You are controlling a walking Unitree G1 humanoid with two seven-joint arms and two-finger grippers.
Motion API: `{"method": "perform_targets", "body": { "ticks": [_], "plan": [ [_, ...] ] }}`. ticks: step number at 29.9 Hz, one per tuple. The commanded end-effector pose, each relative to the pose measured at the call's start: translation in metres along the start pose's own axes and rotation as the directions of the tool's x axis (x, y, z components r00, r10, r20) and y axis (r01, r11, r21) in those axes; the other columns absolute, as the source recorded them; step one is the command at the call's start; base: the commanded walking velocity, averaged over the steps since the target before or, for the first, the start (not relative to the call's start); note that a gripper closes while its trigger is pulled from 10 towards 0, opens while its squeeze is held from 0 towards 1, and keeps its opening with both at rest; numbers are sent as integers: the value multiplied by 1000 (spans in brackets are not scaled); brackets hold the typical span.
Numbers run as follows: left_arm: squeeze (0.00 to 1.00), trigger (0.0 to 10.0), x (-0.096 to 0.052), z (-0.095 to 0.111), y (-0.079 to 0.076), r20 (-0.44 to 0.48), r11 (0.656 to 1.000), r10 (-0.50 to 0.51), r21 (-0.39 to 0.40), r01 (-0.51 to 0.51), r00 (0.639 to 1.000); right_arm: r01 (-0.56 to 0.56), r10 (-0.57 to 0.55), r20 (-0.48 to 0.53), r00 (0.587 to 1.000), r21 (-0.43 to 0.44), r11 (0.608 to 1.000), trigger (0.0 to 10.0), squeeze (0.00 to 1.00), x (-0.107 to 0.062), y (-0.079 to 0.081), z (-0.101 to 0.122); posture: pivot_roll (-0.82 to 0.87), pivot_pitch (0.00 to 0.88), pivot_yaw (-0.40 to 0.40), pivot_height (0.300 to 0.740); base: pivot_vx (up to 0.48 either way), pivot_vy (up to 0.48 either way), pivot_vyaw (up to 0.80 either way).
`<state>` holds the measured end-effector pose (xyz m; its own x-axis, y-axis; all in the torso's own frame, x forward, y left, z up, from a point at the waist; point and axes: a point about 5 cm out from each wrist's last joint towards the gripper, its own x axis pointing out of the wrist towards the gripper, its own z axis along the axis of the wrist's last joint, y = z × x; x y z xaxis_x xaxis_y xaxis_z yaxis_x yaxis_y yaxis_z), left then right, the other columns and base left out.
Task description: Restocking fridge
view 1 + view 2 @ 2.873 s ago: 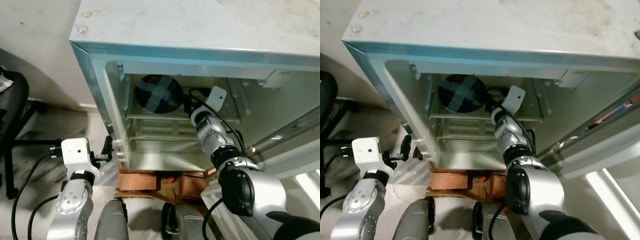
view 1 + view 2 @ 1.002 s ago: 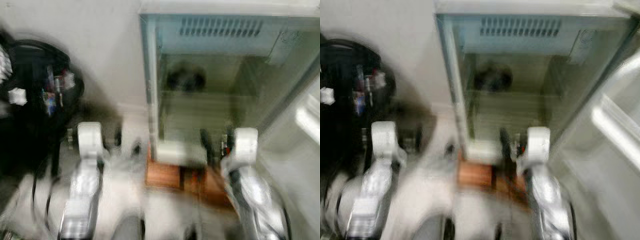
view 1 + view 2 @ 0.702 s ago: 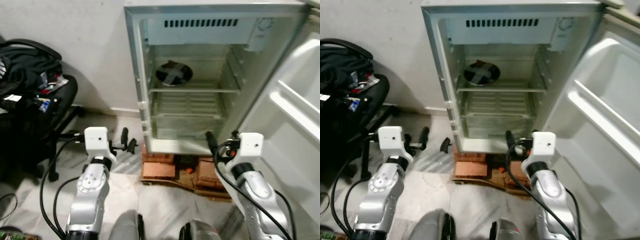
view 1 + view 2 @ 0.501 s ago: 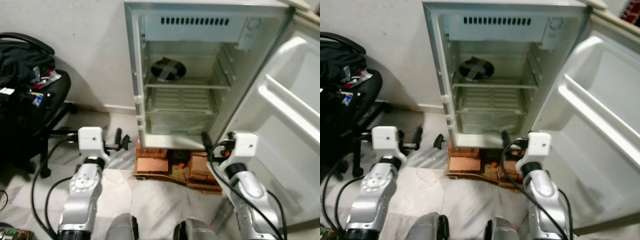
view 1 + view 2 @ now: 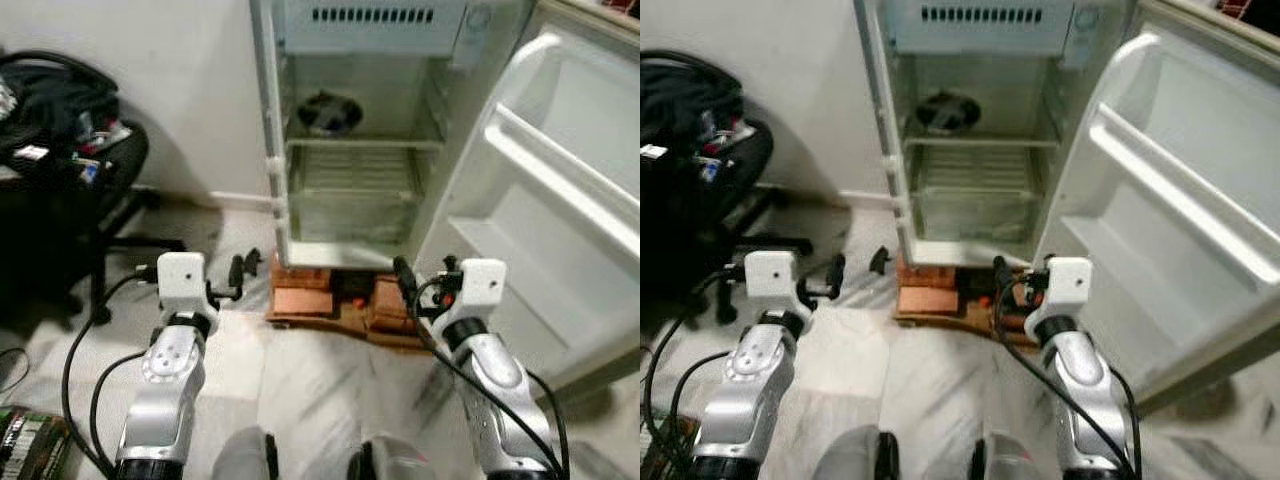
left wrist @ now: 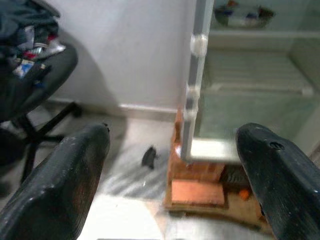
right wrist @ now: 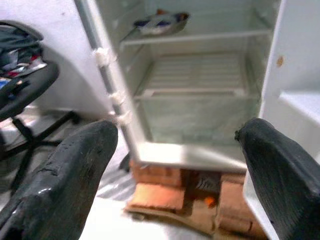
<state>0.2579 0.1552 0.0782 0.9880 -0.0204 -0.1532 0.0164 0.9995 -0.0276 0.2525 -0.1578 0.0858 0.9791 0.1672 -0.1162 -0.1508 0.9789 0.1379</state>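
Straight ahead, a small fridge (image 5: 350, 140) stands open on bricks (image 5: 300, 300), a bowl (image 5: 328, 112) on its far top shelf, door (image 5: 560, 190) swung right. Left gripper (image 5: 243, 276) and right gripper (image 5: 422, 288) hover well above the floor, both wide apart and holding nothing. Likely next: closing the fridge door.

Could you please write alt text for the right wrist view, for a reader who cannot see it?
An open fridge stands on bricks, seen between the two spread black fingers of the right gripper, which holds nothing. A covered bowl sits on the top shelf; a black chair stands beside the fridge.
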Motion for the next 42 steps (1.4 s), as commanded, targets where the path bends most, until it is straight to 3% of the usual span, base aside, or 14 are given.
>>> {"method": "perform_targets", "body": {
  "ticks": [1, 20, 22, 23, 27, 30, 32, 35, 36, 37, 39, 42],
  "plan": [
    [0, 10000, 0, -2, -5, -12, 1000, -24, 5, 25, 1000, 16, -16, -1, 1000, -10, 1000, 10000, 0, -3, -5, 0, 3, 94, 21, 740, 0, -341, 0],
    [0, 10000, -2, -6, -6, -35, 1000, -30, -2, 30, 999, -39, 38, -16, 999, -31, 999, 10000, 0, -3, -2, -2, 2, 105, 14, 740, 0, -448, 0],
    [0, 10000, -2, -6, -6, -36, 999, -34, -2, 34, 999, -146, 149, -72, 986, 46, 988, 10000, 0, -5, 7, -9, 2, 104, 15, 740, 0, -480, 0],
    [0, 10000, -2, -6, -6, -36, 999, -34, -2, 34, 999, -146, 149, -72, 986, 46, 988, 10000, 0, -5, 7, -9, 2, 104, 15, 740, 0, -480, 0],
    [0, 10000, -1, -6, -6, -36, 999, -35, -1, 35, 999, -377, 391, -121, 912, 124, 918, 10000, 0, -13, 22, -10, 3, 110, 18, 740, 0, -480, 0],
    [0, 10000, -1, -6, -6, -36, 999, -35, 0, 35, 999, -440, 447, -167, 879, 79, 894, 10000, 0, -15, 19, -12, 5, 110, 17, 740, 0, -476, 0],
    [0, 10000, -1, -6, -5, -35, 999, -32, 1, 32, 999, -399, 382, -227, 896, -31, 917, 10000, 0, -8, 0, -16, 10, 111, 15, 740, 0, -349, 0],
    [0, 10000, -1, -6, -5, -34, 1000, -30, 1, 31, 999, -379, 355, -236, 905, -65, 923, 10000, 0, -6, -5, -16, 10, 111, 15, 740, 0, -240, 0],
    [0, 10000, -2, -6, -4, -32, 1000, -24, 4, 24, 999, -333, 298, -246, 922, -117, 935, 10000, 0, -1, -13, -16, 10, 111, 15, 740, 0, 0, 0],
    [0, 10000, -5, -8, 2, -48, 1000, 12, 20, -11, 999, -209, 177, -183, 967, -174, 962, 10000, 0, 12, -27, -5, 18, 109, 14, 740, 0, 0, 0],
    [0, 10000, -6, -9, 5, -57, 999, 27, 32, -25, 998, -172, 144, -158, 977, -179, 969, 10000, 0, 16, -31, -1, 18, 110, 15, 740, 0, 0, 0],
    [0, 10000, -16, -27, 32, -172, 985, 170, 30, -168, 970, -80, 70, -53, 996, -215, 973, 10000, 0, 27, -34, 18, 22, 109, 22, 740, 0, 0, 0]
  ]
}}
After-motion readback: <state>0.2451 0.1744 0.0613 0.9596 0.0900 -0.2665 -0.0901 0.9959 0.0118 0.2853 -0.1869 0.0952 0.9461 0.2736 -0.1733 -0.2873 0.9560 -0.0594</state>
